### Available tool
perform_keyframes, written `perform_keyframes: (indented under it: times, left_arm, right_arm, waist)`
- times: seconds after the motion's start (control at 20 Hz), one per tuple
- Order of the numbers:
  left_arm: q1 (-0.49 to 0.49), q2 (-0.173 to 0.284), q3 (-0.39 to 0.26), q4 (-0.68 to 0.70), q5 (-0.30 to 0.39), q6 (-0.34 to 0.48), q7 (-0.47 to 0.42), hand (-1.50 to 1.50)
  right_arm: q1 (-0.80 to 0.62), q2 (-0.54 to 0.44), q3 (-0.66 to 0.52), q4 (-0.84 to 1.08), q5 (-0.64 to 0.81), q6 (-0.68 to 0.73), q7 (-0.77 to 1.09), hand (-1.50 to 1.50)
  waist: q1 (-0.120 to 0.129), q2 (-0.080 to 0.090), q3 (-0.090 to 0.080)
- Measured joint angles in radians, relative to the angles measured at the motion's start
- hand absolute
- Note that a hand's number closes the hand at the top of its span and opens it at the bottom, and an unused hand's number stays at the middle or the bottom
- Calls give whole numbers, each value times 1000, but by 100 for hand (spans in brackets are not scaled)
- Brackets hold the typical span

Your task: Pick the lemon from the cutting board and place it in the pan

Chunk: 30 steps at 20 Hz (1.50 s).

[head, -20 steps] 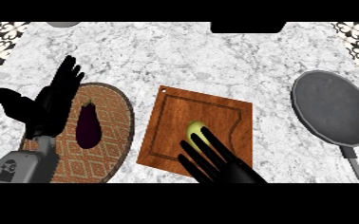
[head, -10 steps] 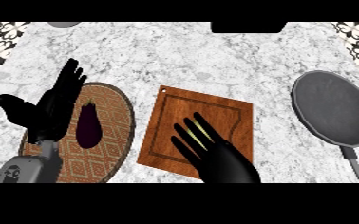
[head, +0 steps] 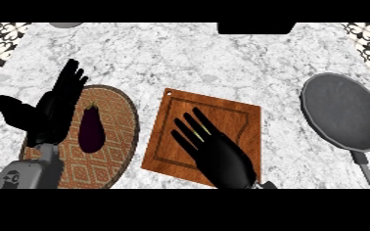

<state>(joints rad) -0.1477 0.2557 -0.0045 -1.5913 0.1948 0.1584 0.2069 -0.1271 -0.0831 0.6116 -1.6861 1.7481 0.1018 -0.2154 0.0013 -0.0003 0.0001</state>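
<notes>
**Right hand flat over lemon on cutting board, pan off to the right**

We see the right hand [head: 220,159] coming in from the lower edge, lying over the wooden cutting board [head: 239,115]. Its fingers are straight and spread, pointing up and left across the board; nothing is curled, so we read it as open. The lemon [head: 198,136] shows only as thin yellow-green slivers in the gaps between those fingers. It sits on the board, under the hand, roughly mid-board toward the left. We can't tell for sure whether the fingers touch it or just hover above; the hand hides most of it.

The cutting board lies rotated on the marbled counter [head: 209,54], with a small hole near its top-left corner and a groove running inside its edge.

The pan [head: 339,112] is dark grey and round, at the right edge of the view, well apart from the board, with bare counter between. Its handle runs down toward the lower right. We see nothing inside it.

The left hand [head: 57,105] shows at the left side, open, fingers straight and pointing up, resting partly over the left rim of a round woven mat [head: 108,151]. A dark purple eggplant [head: 91,129] lies on that mat, upright in the view, just right of the left hand. The two look close but we see no contact.

The mat sits just left of the board, near it, not overlapping.
</notes>
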Motion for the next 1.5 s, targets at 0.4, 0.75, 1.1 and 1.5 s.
perform_keyframes:
  times: [0.4, 0.75, 1.1, 1.5]
  left_arm:
    - [-9, -20, 25, -5, -19, -24, 21, 0]
    - [-18, -31, 43, -15, -33, -36, 39, 0]
    - [-12, -52, 48, -7, -53, -45, 24, 0]
    - [-8, -41, 74, -11, -47, -53, 33, 0]
  right_arm:
    - [-70, 59, -33, 152, -25, -42, -6, -150]
    - [-110, 72, -22, 230, -21, -77, -49, 150]
    - [-131, 72, -9, 284, -57, -158, -73, 150]
    - [-77, 84, -139, 250, -223, -43, 70, 150]
  waist:
    - [0, -2, -2]
    - [-1, -7, -6]
    - [-1, -12, -8]
    - [-18, -21, -9]
